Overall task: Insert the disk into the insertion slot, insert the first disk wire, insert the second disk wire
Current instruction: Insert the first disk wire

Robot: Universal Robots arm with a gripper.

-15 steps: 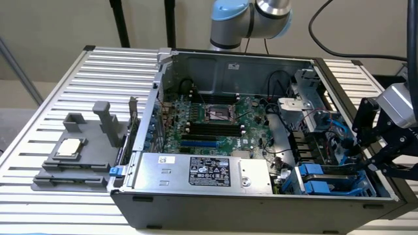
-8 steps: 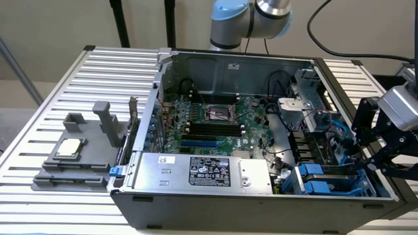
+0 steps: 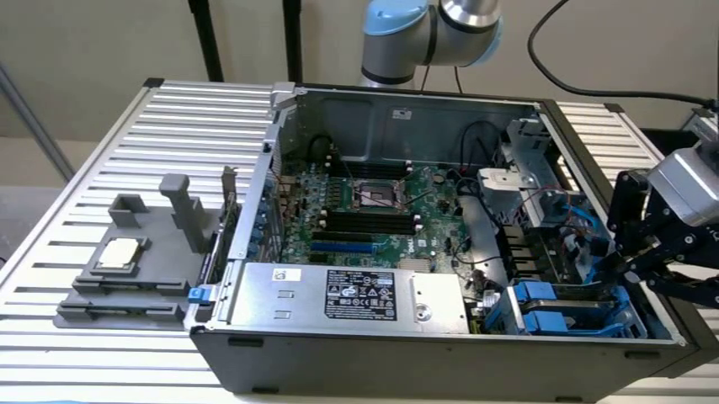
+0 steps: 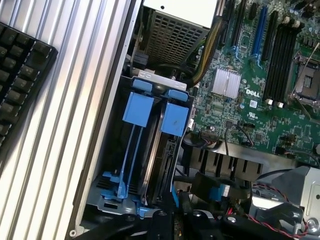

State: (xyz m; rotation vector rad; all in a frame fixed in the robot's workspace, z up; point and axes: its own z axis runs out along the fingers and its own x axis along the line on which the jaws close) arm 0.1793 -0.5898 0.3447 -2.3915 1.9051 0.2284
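Note:
The insertion slot [image 3: 575, 310], a grey-blue drive cage with bright blue clips, sits in the front corner of the open computer case at the exterior view's right. In the wrist view the cage [image 4: 107, 165] shows two blue tabs [image 4: 137, 107] at its end. A dark flat slab [image 4: 159, 165] stands edge-on between blue rails inside it; this looks like the disk, its label hidden. My gripper [image 3: 629, 263] hangs just above the cage's right end, and its black body [image 4: 167, 222] lies at the cage's near end. It holds nothing that I can make out.
The silver power-supply box [image 3: 348, 295] lies beside the cage. The motherboard [image 3: 371, 210] fills the case floor. Loose blue and red wires [image 3: 567, 223] run behind the cage. A grey fixture [image 3: 135, 269] stands on the slatted table, and a black keyboard [image 4: 20, 75] lies outside the case wall.

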